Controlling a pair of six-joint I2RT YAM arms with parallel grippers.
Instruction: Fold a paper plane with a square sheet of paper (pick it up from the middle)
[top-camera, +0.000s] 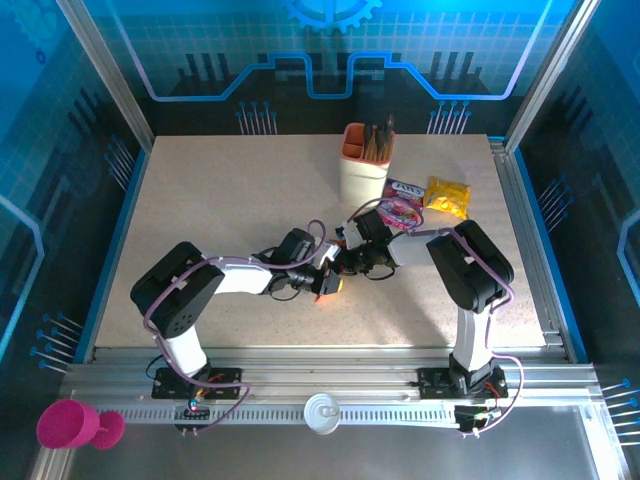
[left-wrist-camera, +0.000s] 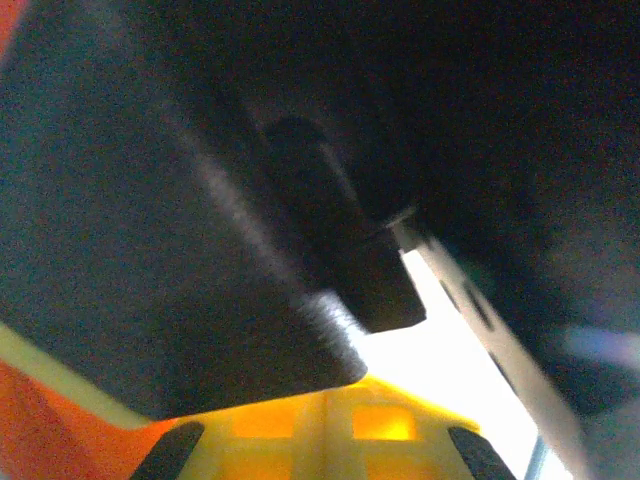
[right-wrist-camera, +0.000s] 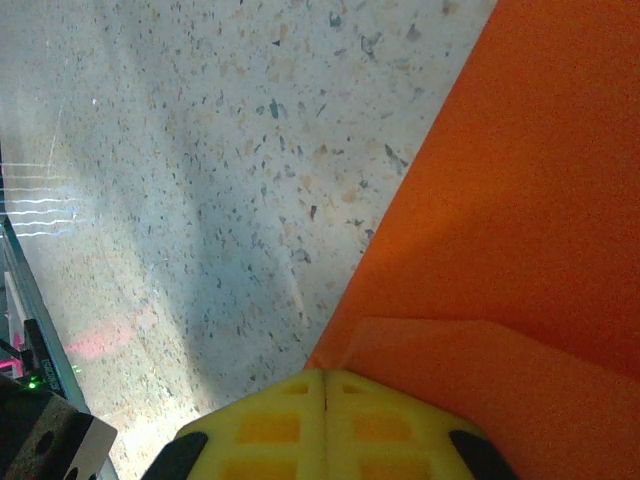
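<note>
The square sheet of paper (top-camera: 328, 287) is bright orange and shows as a small patch mid-table, where both arms meet. My left gripper (top-camera: 325, 278) is shut at that patch. In the left wrist view its yellow fingers (left-wrist-camera: 335, 435) are pressed together, with the orange paper (left-wrist-camera: 50, 440) beside them and a dark body of the other arm (left-wrist-camera: 200, 200) close overhead. My right gripper (top-camera: 346, 267) faces it. In the right wrist view its jaws (right-wrist-camera: 326, 400) are shut on a folded corner of the paper (right-wrist-camera: 520, 200), which lies on the speckled table (right-wrist-camera: 200, 200).
A beige-and-orange pen cup (top-camera: 363, 165) stands behind the grippers. Pink (top-camera: 400, 208) and yellow (top-camera: 447, 195) snack packets lie to its right. The left half of the table (top-camera: 220, 200) is bare. A pink cup (top-camera: 68, 425) and a white disc (top-camera: 322, 412) sit by the front rail.
</note>
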